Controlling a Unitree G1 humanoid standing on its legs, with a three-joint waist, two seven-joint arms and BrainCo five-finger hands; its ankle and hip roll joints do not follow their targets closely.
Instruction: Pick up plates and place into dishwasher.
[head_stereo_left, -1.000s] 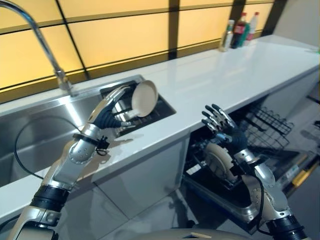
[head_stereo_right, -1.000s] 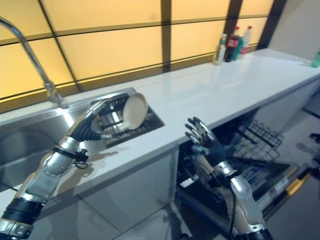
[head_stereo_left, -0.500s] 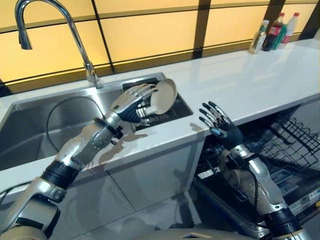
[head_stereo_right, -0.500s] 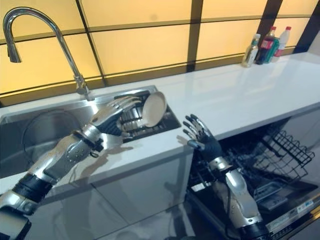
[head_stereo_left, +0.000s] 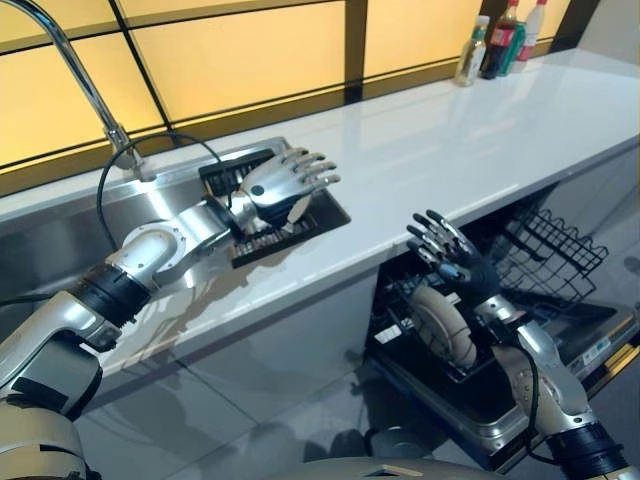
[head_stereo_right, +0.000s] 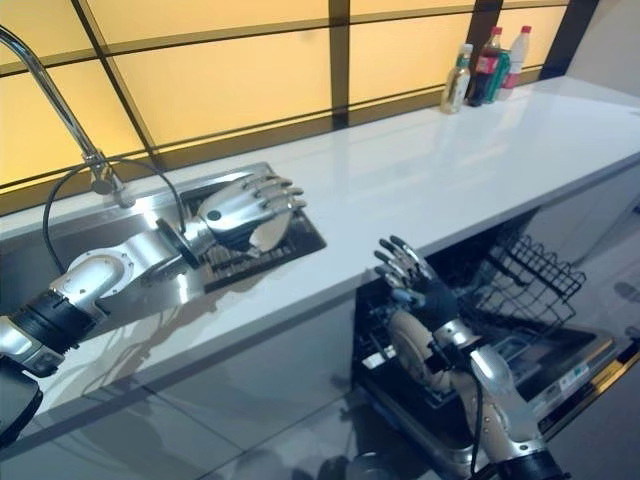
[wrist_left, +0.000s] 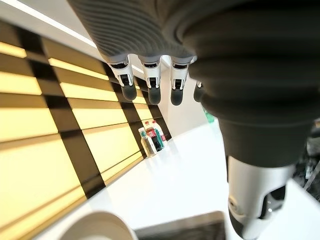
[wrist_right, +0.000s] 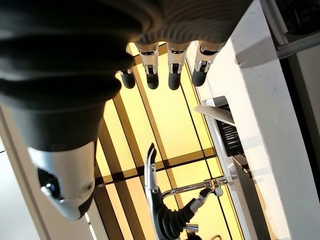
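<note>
One cream round plate (head_stereo_left: 291, 212) stands on edge in black slotted drying rack (head_stereo_left: 262, 232) beside steel sink (head_stereo_left: 60, 262), ready for pickup. Left hand (head_stereo_left: 283, 183) hovers over it, fingers straight, spread, gripping nothing; half second ago fingers spread beside plate. Second cream plate (head_stereo_left: 440, 325) stands in open dishwasher's dark lower rack (head_stereo_left: 470, 385). Right hand (head_stereo_left: 447, 255) waits above, fingers splayed, unchanged.

Plate (head_stereo_left: 296, 210) mostly behind left robot hand (head_stereo_left: 283, 182)

Left hand (head_stereo_right: 243, 205) open above plate (head_stereo_right: 268, 229)

Head stereo pair overlooks sink (head_stereo_left: 60, 250) and dishwasher (head_stereo_left: 480, 400); wrist cameras face along fingers.
</note>
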